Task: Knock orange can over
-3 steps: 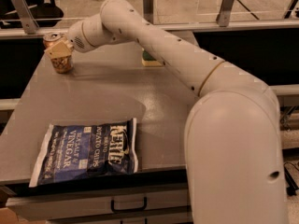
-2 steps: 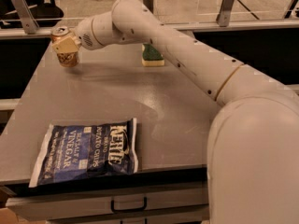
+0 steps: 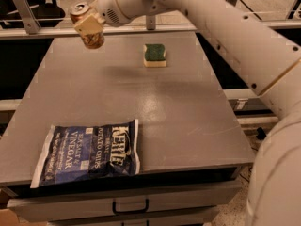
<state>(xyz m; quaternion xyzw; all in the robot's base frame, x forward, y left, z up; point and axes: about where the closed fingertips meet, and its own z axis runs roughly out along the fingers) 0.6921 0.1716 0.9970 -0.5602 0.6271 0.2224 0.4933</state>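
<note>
The orange can [image 3: 83, 14] is above the far left part of the grey table [image 3: 141, 102]. It is tilted, with its silver top leaning up and to the left and its base [image 3: 95, 42] well clear of the table surface. My gripper [image 3: 89, 26] is right against the can's middle, its cream tip covering part of the can's side. The white arm [image 3: 211, 22] reaches in from the right across the top of the view. The can's base does not touch the table.
A blue bag of salt and vinegar chips [image 3: 89, 154] lies flat at the table's front left. A green and yellow sponge [image 3: 154, 55] sits at the back centre. A rail [image 3: 155, 27] runs behind the table. A drawer handle [image 3: 130, 206] shows below the front edge.
The can stood upright on the table before and now leans with its top to the left. The gripper has stayed against it. The arm has moved, and the sponge is now uncovered.
</note>
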